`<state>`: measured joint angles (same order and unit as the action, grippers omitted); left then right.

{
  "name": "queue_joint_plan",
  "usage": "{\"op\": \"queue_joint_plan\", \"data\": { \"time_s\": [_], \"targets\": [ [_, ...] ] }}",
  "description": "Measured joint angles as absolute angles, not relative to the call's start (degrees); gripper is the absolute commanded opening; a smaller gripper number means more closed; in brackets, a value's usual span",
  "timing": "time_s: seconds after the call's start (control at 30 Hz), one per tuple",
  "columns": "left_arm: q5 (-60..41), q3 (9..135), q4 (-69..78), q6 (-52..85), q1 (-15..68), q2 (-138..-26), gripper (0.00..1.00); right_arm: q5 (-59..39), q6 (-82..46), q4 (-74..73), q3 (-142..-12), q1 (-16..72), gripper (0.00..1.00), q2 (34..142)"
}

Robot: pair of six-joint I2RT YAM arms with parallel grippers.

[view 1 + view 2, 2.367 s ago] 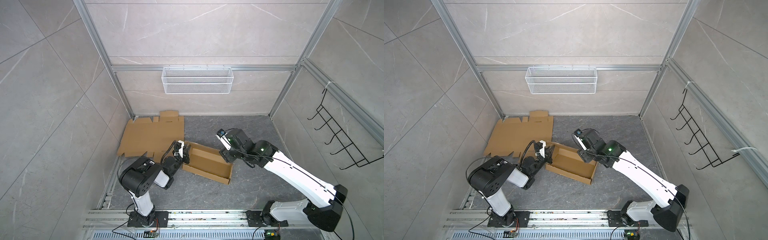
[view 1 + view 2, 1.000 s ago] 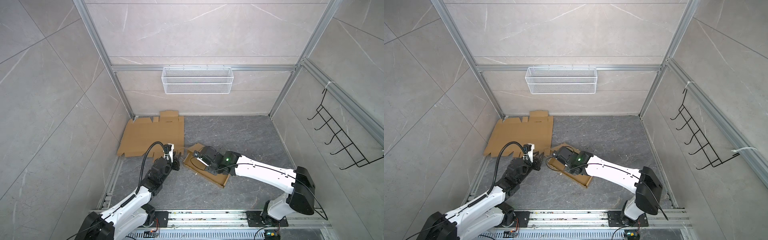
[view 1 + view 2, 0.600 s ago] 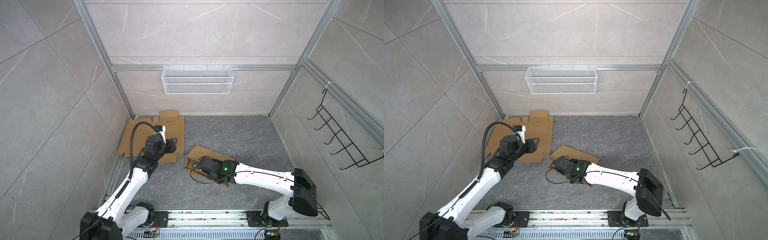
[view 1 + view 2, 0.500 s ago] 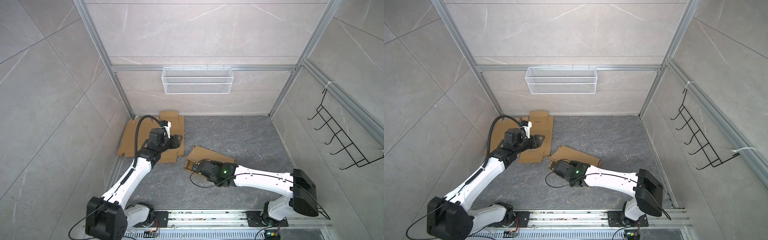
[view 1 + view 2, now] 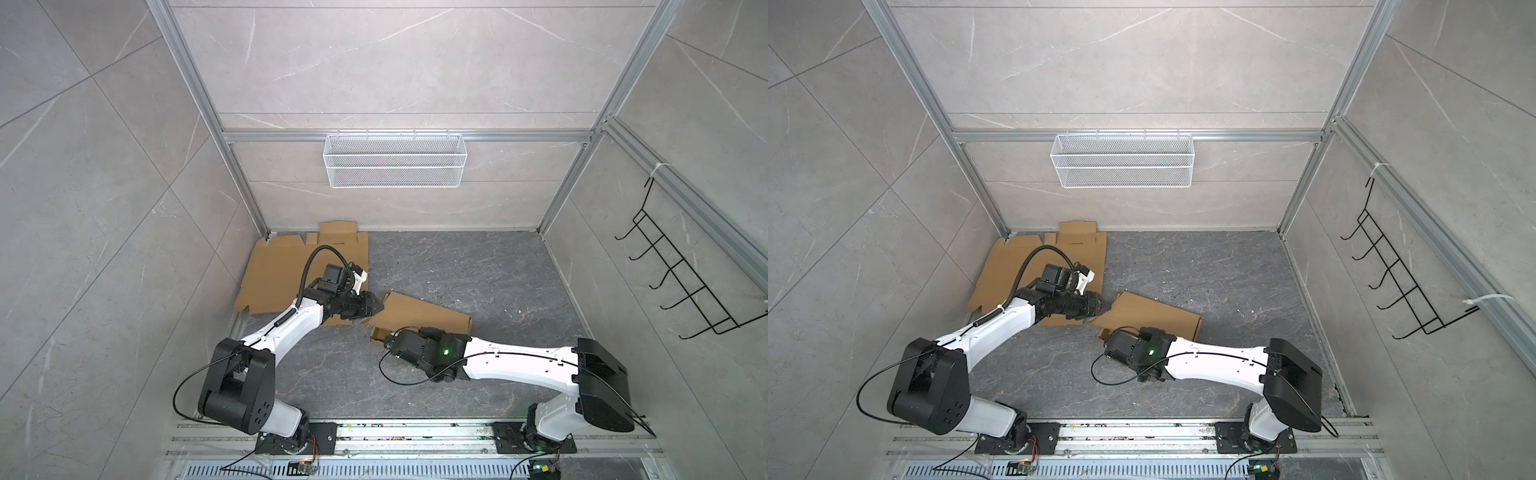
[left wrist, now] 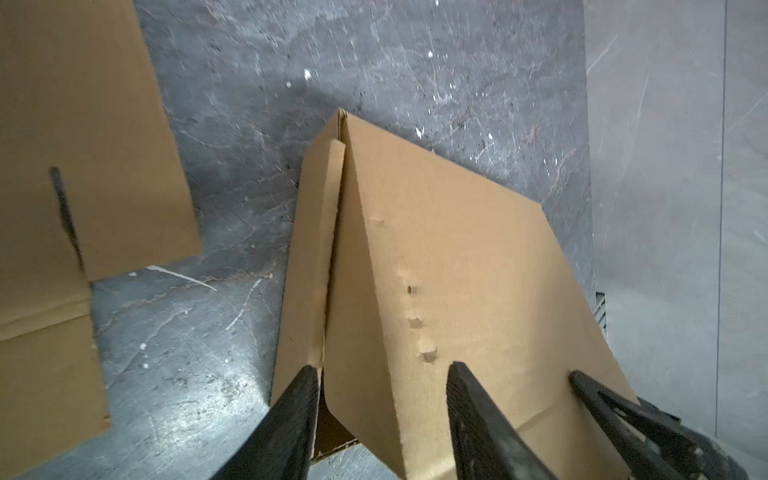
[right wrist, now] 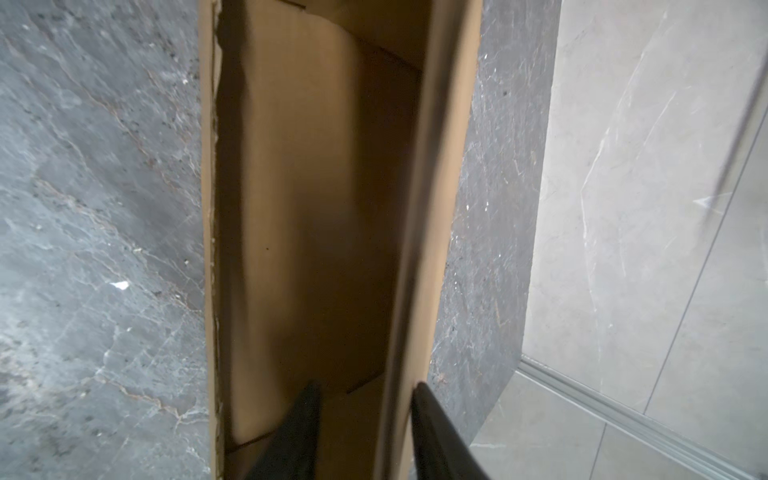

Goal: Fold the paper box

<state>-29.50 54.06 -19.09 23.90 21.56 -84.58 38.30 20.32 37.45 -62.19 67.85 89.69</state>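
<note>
The paper box (image 5: 419, 318) is brown cardboard and lies in the middle of the floor in both top views, its lid panel (image 5: 1150, 316) tilted down over the tray. In the left wrist view my left gripper (image 6: 382, 365) stands open at the box's left end. The lid's rounded corner flap (image 6: 361, 399) lies between the fingers, which do not pinch it. In the right wrist view my right gripper (image 7: 365, 386) is open astride the lid's front edge (image 7: 415, 291), with one finger under the lid and the other above it. From above, the wrist hides most of the right gripper (image 5: 384, 337).
A flat cardboard sheet (image 5: 286, 270) lies at the back left, partly under the left arm. A white wire basket (image 5: 395, 166) hangs on the back wall and a black hook rack (image 5: 681, 282) on the right wall. The arms' base rail (image 5: 374, 436) runs along the front.
The left arm swung up over the flat sheet and came to the box's left end. The right gripper drew back to the lid's front edge and is now less wide open. The lid came down over the tray.
</note>
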Motion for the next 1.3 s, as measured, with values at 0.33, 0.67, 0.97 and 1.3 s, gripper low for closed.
{"op": "queue_joint_plan", "data": {
  "time_s": [0.33, 0.67, 0.97, 1.3],
  "targets": [
    [-30.5, 53.8, -18.9, 23.8, 22.2, -86.9, 0.30, 24.1, 12.7, 41.1, -63.5, 64.6, 0.66, 81.2],
    [-28.9, 53.8, -19.4, 22.7, 22.9, -87.0, 0.31, 12.7, -19.0, 41.8, -60.5, 43.6, 0.77, 66.5],
    [-26.7, 53.7, -19.8, 22.0, 23.3, -86.9, 0.31, 0.4, -44.8, 44.1, -50.0, 34.0, 0.69, 66.5],
    [-25.1, 52.7, -19.8, 22.1, 23.6, -86.3, 0.31, -7.2, -50.3, 40.7, -48.1, 32.9, 0.59, 70.7]
  ]
}}
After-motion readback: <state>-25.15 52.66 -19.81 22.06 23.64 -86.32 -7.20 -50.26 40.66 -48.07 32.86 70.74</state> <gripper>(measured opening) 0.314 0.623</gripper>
